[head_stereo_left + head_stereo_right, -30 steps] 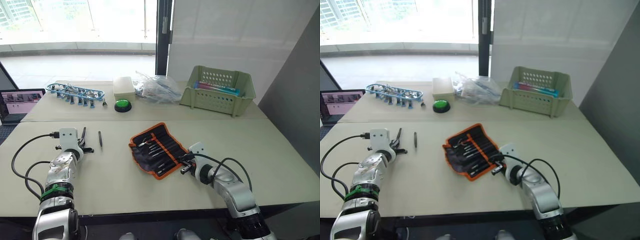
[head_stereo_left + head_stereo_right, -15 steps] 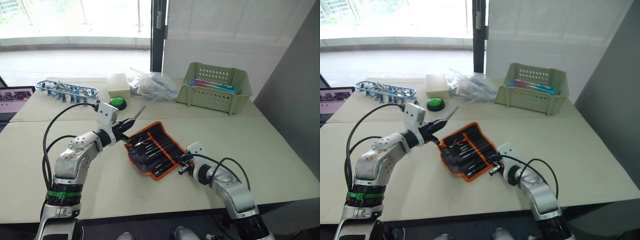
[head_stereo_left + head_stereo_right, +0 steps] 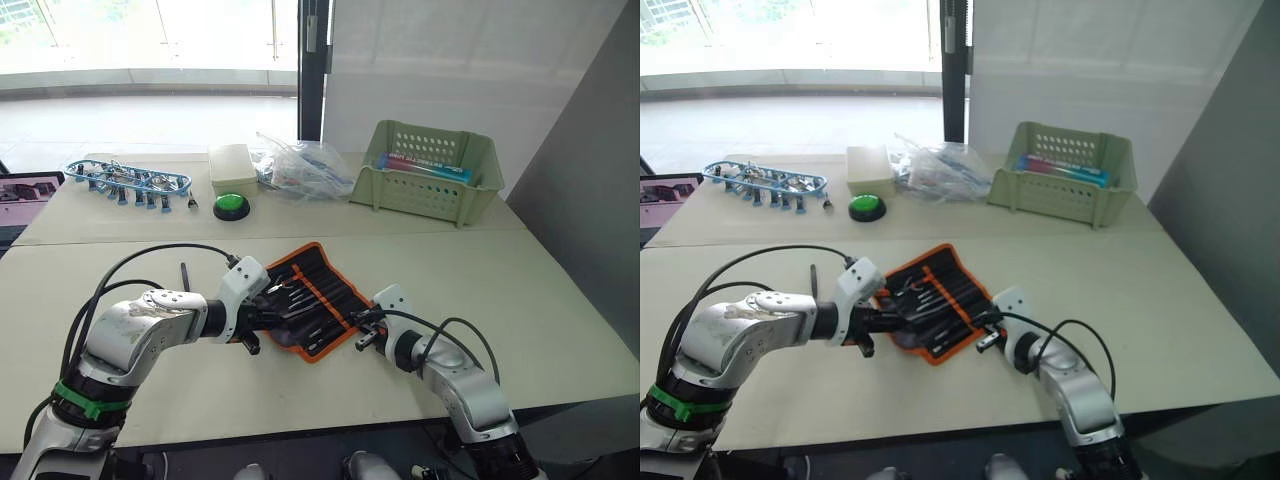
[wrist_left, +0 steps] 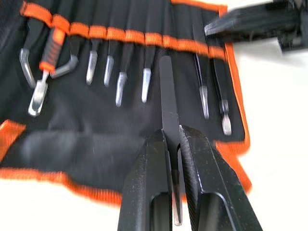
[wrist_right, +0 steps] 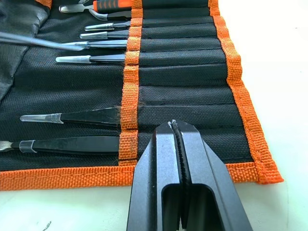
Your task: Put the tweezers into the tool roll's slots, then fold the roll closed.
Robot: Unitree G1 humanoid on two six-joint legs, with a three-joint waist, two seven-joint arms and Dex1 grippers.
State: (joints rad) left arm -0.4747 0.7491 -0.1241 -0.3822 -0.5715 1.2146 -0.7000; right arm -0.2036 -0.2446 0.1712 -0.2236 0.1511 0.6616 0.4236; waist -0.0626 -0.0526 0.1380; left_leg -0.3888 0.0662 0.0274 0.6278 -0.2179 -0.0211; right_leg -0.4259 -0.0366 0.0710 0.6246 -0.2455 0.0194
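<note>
Left gripper (image 4: 172,139) pinching tweezers (image 4: 168,96) (tip hidden), over tool roll (image 4: 120,120).

The tip end of the slim black metal tweezers (image 4: 169,120) is hidden between the two black fingers of the left tool (image 4: 172,144). The upper halves of the tweezers already stowed are covered by the narrow slots of the black fabric tool roll with orange edging (image 5: 183,77). The roll's far corner is cut off in the right wrist view.

The tool roll (image 5: 183,91) is matt black woven cloth with coarse orange webbing edging; the tweezers (image 4: 168,101) look like smooth matt black metal.
</note>
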